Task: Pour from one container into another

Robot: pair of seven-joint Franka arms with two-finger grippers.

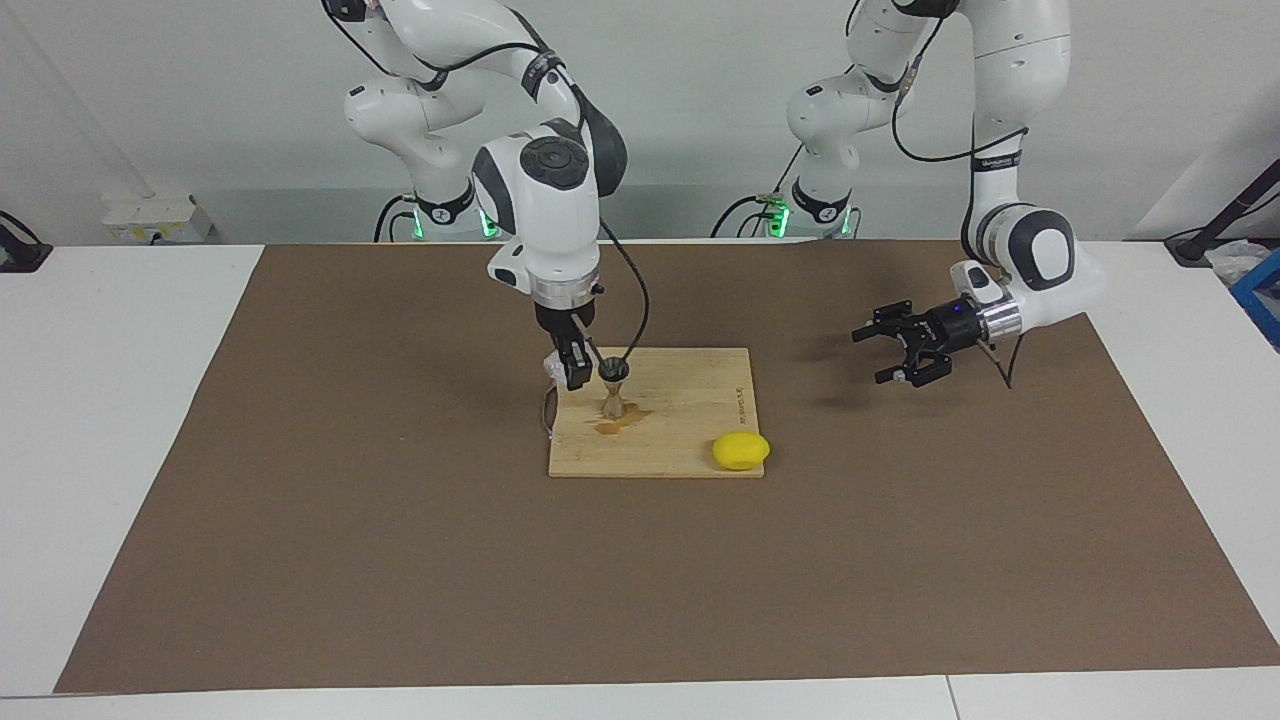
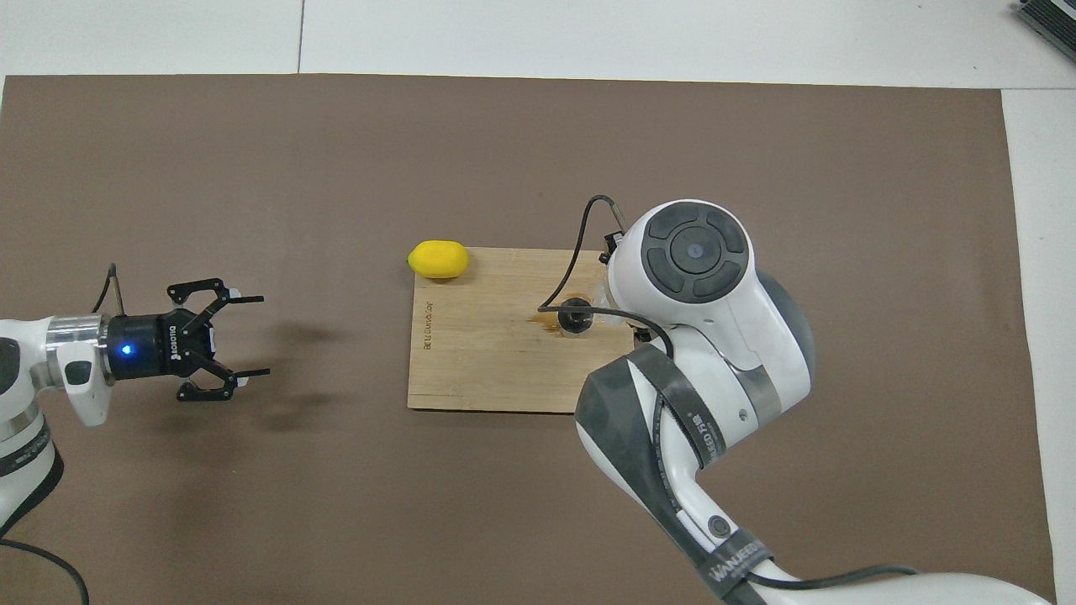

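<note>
The clear glass tumbler (image 1: pixel 551 367) hangs low over the wooden board's (image 1: pixel 690 440) edge, beside the jigger, with my right gripper (image 1: pixel 573 379) shut on it from above. I cannot tell whether the glass touches the board. In the overhead view the right wrist covers all but a sliver of the glass (image 2: pixel 602 296). The silver hourglass jigger (image 1: pixel 613 390) (image 2: pixel 576 315) stands upright on the board, a brown puddle (image 1: pixel 616 425) at its foot. My left gripper (image 1: pixel 893 352) (image 2: pixel 252 336) hovers open and holding nothing over the brown mat, toward the left arm's end of the table.
A yellow lemon (image 1: pixel 741 451) (image 2: pixel 438 259) lies at the board's corner, farther from the robots than the jigger. The brown mat (image 1: pixel 400 560) covers most of the white table. A black cable loops from the right wrist over the jigger.
</note>
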